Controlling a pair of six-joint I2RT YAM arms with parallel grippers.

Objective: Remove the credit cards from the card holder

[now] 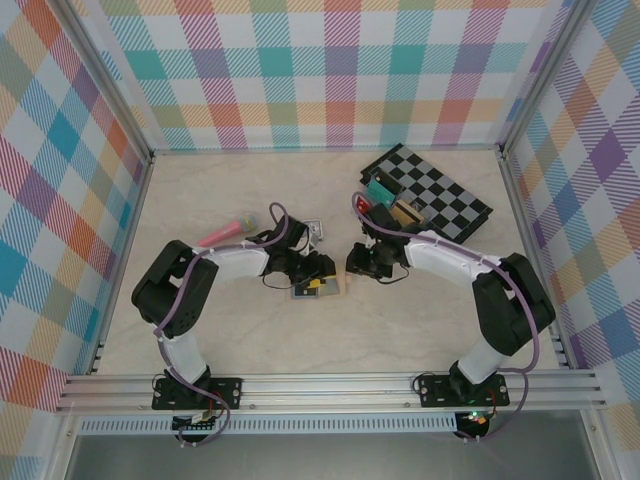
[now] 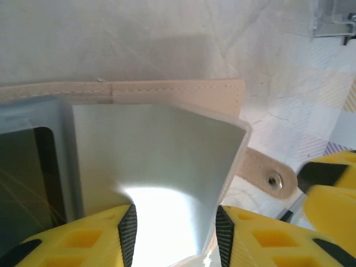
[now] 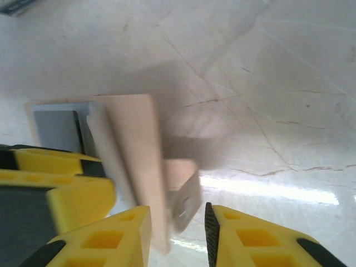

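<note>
Bending inward from the bottom corners of the top view, both arms fold at the elbow and meet low at the middle of the pale marbled table, boxed in by pastel plaid walls. A chessboard lies at the upper right.

The card holder sits just below centre, between the two claws, tan outside and blue-grey inside, one flap standing up and its snap tab sticking out.

The left gripper has its yellow fingers partly parted with the blue-grey panel between them; whether it pinches, I cannot tell. The right gripper is narrowly parted, straddling the tan flap's edge and tab.
</note>
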